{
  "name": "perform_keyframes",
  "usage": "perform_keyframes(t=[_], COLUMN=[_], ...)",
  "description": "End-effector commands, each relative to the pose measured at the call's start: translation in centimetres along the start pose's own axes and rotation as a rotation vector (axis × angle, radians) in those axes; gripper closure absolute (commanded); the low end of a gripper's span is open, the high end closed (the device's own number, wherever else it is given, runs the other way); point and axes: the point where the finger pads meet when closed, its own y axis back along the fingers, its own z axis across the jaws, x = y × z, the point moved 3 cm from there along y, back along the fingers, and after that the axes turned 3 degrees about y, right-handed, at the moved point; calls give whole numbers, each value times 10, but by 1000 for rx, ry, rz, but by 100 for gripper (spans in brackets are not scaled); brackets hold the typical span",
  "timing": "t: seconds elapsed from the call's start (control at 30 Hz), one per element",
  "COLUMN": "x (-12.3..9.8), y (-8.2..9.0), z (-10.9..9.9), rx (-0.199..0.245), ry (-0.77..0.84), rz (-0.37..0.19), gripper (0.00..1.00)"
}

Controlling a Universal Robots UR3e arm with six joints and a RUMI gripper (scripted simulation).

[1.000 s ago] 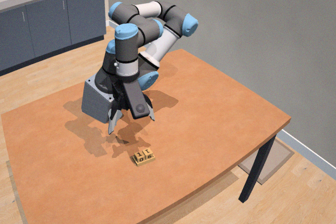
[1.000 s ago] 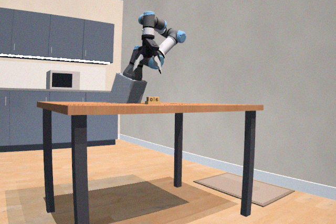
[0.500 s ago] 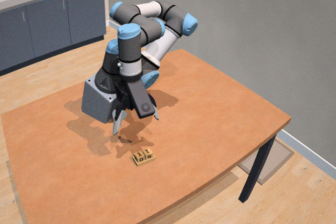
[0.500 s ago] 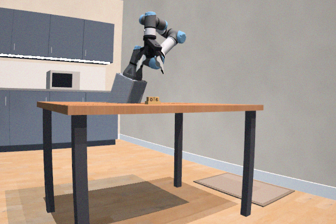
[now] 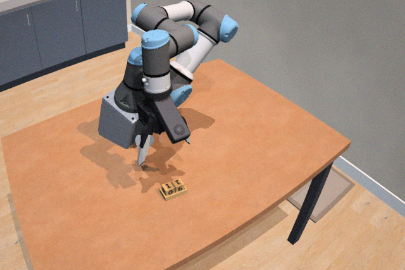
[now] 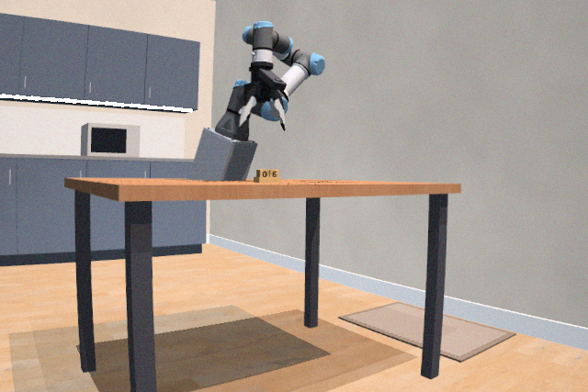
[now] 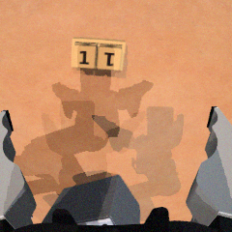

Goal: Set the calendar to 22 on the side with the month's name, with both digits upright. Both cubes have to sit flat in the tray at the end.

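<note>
Two wooden calendar cubes sit side by side in a small wooden tray (image 5: 175, 193) on the orange table. In the top view the left cube (image 5: 168, 188) and the right cube (image 5: 178, 186) each show a 1 on top, and their near faces read 0 and 6. The exterior view shows the tray (image 6: 267, 178) with 0 and 6 facing it. In the wrist view the cubes (image 7: 99, 54) lie at the top with their 1s up. My gripper (image 5: 163, 150) is open and empty, high above the table, behind the tray; it also shows in the exterior view (image 6: 264, 116).
The robot's grey base block (image 5: 118, 119) stands on the table behind the gripper. The table's right edge (image 5: 346, 144) lies far from the tray. A counter with cabinets (image 5: 62, 21) stands along the back wall.
</note>
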Motion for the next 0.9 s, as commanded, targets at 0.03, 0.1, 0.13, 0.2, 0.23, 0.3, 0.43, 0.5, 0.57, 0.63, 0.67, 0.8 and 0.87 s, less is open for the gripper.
perform_keyframes(t=[0.03, 0.1, 0.13, 0.2, 0.23, 0.3, 0.43, 0.5, 0.57, 0.63, 0.67, 0.8, 0.87], x=[1, 2, 2, 3, 3, 3, 4, 4, 4, 4, 4, 4, 4], y=[-2, -4, -5, -8, -9, -10, -15, -16, -16, -20, -21, -26, -28], z=[1, 1, 1, 1, 1, 1, 1, 1, 1, 0, 0, 0, 0], rx=[-1, -1, -1, -1, -1, -1, -1, -1, -1, -1, -1, -1, -1], ry=[95, 162, 199, 279, 320, 367, 508, 552, 556, 656, 706, 842, 902], rz=[2, 2, 2, 1, 1, 1, 1, 1, 1, 1, 1, 0, 0], gripper=[0, 0, 0, 0, 0, 0, 0, 0, 0, 0, 0, 0, 0])
